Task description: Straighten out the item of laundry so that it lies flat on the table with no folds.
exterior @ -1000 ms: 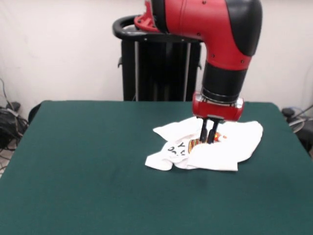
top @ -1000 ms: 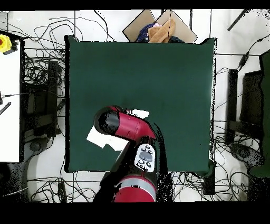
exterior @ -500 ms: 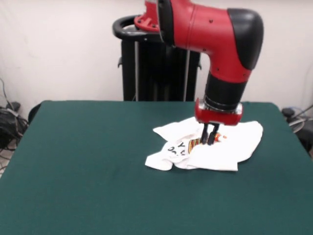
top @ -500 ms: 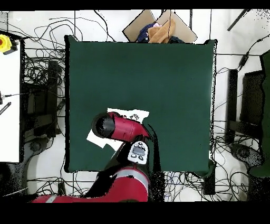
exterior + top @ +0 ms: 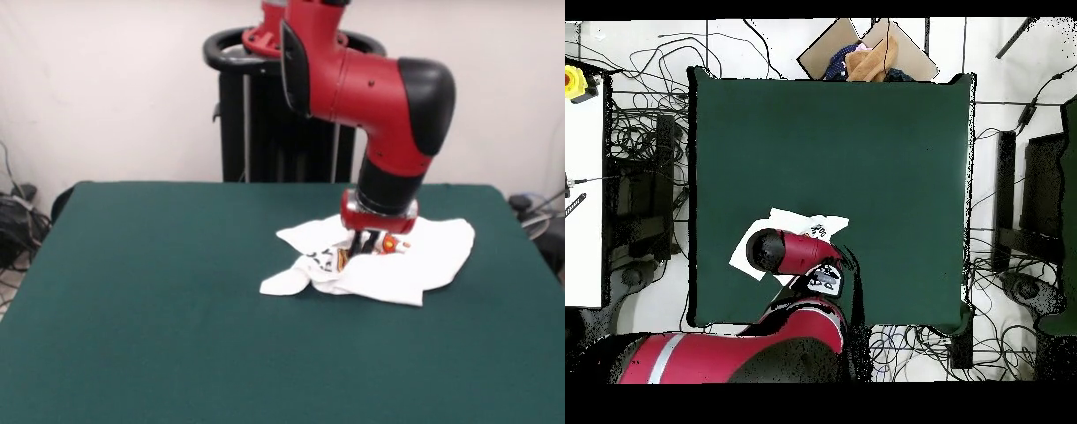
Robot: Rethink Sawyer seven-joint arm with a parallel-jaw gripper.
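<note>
The white T-shirt [image 5: 428,256] lies crumpled on the dark green table [image 5: 177,309], right of centre and toward the robot's side. Red-orange print and black letters show in its folds. My gripper [image 5: 364,247] comes straight down into the middle of the shirt, its fingers close together and pinching fabric by the print. In the overhead view the arm's wrist [image 5: 770,250] hides the gripper. Only the shirt's edges [image 5: 793,219] show around it, near the table's [image 5: 865,150] bottom left corner.
The black pedestal [image 5: 282,124] stands behind the table's far edge. A cardboard box with cloth in it [image 5: 865,55] sits beyond the edge opposite the robot. Cables lie on the floor around the table [image 5: 640,200].
The gripper has moved slightly left and toward the pedestal, lowering into the shirt. The shirt's near edge and left corner have drawn back with it, and the arm has swung round.
</note>
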